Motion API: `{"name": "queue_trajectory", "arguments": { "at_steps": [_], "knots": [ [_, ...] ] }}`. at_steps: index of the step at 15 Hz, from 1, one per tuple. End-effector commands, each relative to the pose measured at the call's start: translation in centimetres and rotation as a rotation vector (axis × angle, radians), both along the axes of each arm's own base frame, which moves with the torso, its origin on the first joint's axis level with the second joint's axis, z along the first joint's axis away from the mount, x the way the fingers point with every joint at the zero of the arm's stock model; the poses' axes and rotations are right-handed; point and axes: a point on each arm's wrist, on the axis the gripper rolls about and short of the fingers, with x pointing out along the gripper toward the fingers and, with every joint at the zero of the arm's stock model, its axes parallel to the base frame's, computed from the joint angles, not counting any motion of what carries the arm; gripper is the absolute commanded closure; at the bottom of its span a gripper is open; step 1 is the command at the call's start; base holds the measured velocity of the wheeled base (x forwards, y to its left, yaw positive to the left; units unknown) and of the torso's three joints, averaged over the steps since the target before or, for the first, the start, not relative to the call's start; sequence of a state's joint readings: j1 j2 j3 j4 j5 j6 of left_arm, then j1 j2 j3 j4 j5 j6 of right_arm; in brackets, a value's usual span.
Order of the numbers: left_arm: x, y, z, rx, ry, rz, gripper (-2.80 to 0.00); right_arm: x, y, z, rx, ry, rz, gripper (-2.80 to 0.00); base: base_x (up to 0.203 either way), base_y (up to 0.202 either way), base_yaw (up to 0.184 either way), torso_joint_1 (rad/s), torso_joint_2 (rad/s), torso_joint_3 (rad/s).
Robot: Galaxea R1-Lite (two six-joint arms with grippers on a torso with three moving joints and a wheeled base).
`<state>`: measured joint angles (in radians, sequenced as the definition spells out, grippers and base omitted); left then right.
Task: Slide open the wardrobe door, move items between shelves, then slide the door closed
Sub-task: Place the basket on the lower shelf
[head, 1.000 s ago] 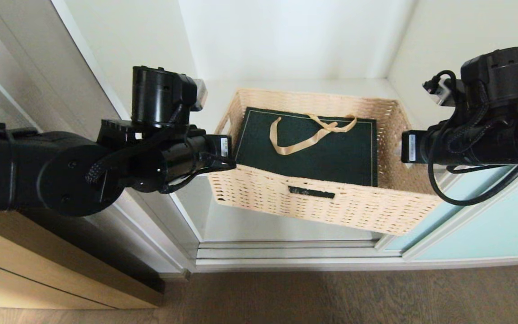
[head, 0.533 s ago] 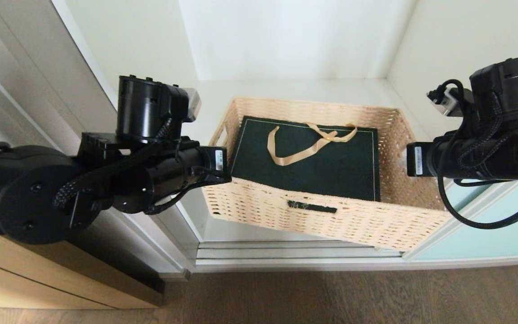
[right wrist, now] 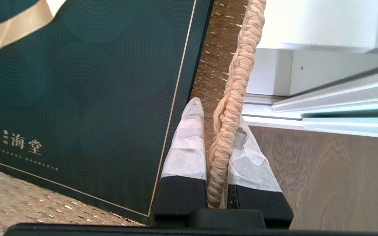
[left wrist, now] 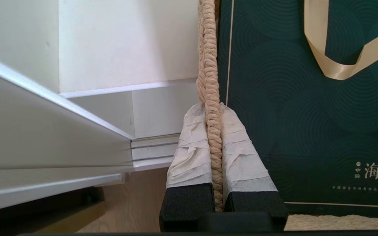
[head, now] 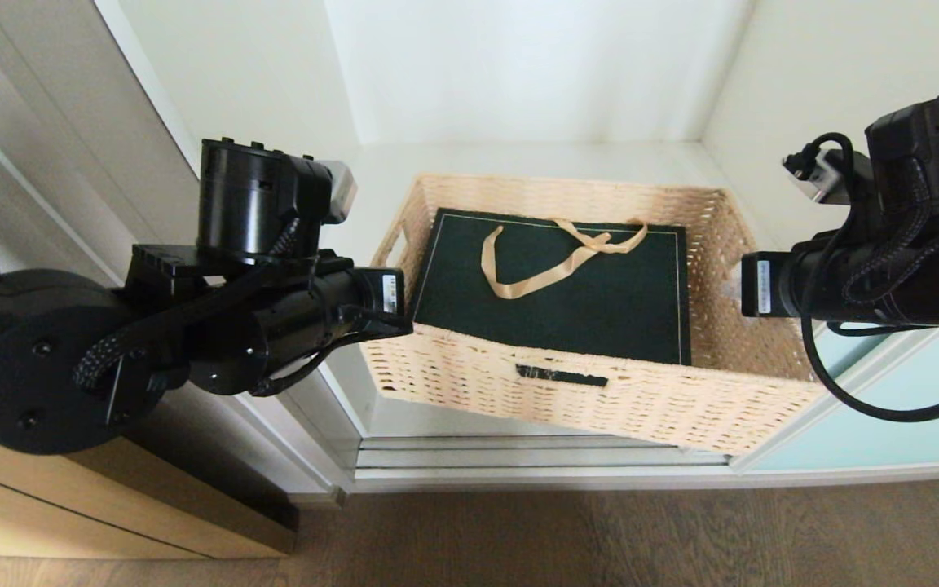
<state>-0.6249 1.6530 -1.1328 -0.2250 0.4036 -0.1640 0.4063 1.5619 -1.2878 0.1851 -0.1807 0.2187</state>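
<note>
The tan wicker basket [head: 600, 395] hangs between my two arms, half out of the wardrobe opening above the bottom track. The flat dark green gift bag [head: 575, 297] with a gold ribbon handle lies inside it. My left gripper [left wrist: 212, 106] is shut on the braided rim [left wrist: 208, 65] of the basket's left side. On the opposite side my right gripper [right wrist: 218, 113] is shut on the braided rim [right wrist: 241, 65]. Behind the basket lies the white shelf [head: 535, 159]. The sliding wardrobe door [head: 885, 408], pale blue-green glass, stands pushed to the right.
The white door track [head: 535, 456] runs under the basket's front. A light wood cabinet front [head: 70, 505] stands at the lower left. The wardrobe's white side walls [head: 225, 90] flank both arms. Brown wood floor [head: 600, 530] lies in front.
Both arms have drawn the basket out of the wardrobe toward me, so it sits lower and larger in the head view. Both grips on the rim are unchanged.
</note>
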Motion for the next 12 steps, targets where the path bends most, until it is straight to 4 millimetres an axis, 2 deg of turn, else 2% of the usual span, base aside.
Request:
{"name": "queue_trajectory", "arguments": {
  "at_steps": [1,9,12],
  "knots": [
    [0.0,0.0,0.1,-0.006,-0.004,0.003,0.0,-0.2,0.1,0.2,-0.001,-0.008,-0.001,0.0,-0.087,0.0,-0.004,0.004,0.0,0.002],
    [-0.1,0.0,1.0,-0.02,-0.028,-0.001,0.0,-0.5,0.2,0.5,0.0,-0.019,-0.001,0.0,-0.192,0.0,0.0,0.001,0.0,0.002],
    [-0.2,0.1,1.2,-0.025,-0.034,-0.001,0.0,-0.8,0.3,0.6,-0.001,-0.021,0.007,0.0,-0.036,0.0,-0.001,-0.002,0.0,0.001]
  ]
}}
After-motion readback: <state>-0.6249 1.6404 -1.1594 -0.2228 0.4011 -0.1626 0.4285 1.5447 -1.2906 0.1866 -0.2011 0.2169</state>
